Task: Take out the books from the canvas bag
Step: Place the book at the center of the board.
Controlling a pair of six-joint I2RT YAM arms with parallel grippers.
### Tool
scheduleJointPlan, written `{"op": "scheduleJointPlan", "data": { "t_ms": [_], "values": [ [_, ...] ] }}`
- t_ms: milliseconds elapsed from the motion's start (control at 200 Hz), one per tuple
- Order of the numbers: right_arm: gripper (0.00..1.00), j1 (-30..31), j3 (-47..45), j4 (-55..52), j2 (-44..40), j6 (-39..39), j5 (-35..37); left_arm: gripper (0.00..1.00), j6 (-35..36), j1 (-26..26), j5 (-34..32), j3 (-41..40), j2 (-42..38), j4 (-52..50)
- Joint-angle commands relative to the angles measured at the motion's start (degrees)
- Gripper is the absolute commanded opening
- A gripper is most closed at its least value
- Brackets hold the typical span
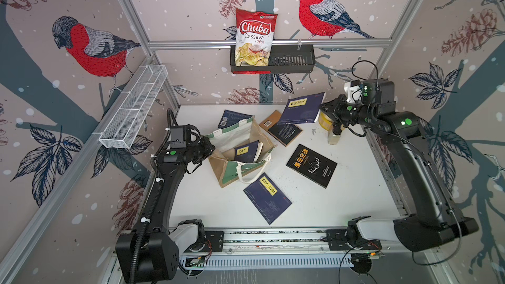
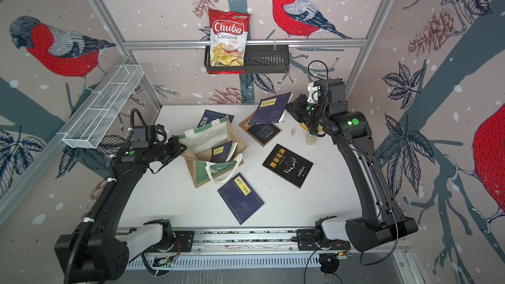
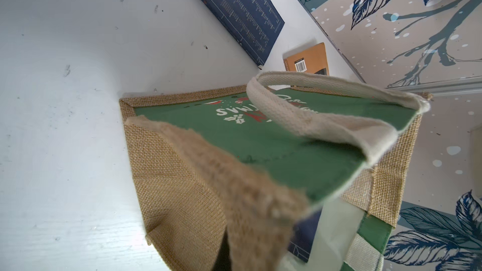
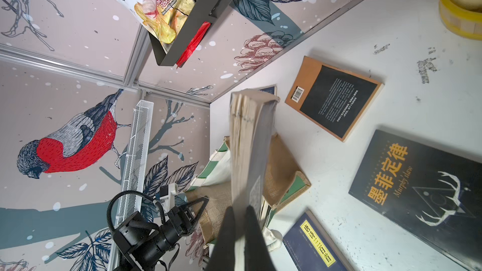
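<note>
Right wrist view: right gripper (image 4: 238, 220) jaws clamp one edge of a navy book (image 4: 250, 139), held above the surface (image 1: 355, 187). Paperback likely light and floppy; grip near the spine. Left gripper (image 1: 209, 147) jaws pinch the soft canvas bag (image 1: 218, 169) rim; a second book (image 1: 246, 152) stands inside.

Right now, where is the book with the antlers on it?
In a top view, the antler book lies flat on the table, right of the bag, between the brown book and the front navy book.
</note>
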Motion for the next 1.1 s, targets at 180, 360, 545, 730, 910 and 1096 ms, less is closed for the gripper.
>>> {"op": "scheduleJointPlan", "data": {
  "t_ms": [180,360,545,730,910,1096],
  "values": [
    [0.00,-1.09,-9.09,6.79,-2.68,-0.60,-2.94,0.00,-0.31,2.89,-5.35,2.50,-2.24,-3.09],
    [0.00,-1.62,-12.41,7.09,-3.34,-1.71,-2.61,0.00,-1.10,4.10,-3.72,1.56,-3.03,-1.94],
    [0.00,-4.33,-16.57,7.09,-4.25,-2.68,-1.49,0.00,-2.76,4.16,-1.25,-0.59,-3.00,0.37],
    [0.00,-10.71,-20.82,8.62,-9.71,-2.81,0.17,0.00,-2.78,4.16,-0.99,-0.97,-2.57,0.85],
    [0.00,-20.27,-23.50,7.50,-13.41,-4.22,0.23,0.00,-2.93,4.18,-0.46,-0.48,-1.79,1.22],
    [0.00,-32.12,-24.94,2.23,-16.11,-9.06,-3.69,0.00,-2.72,4.18,-0.29,-0.40,-0.97,1.68]
  ]
}}
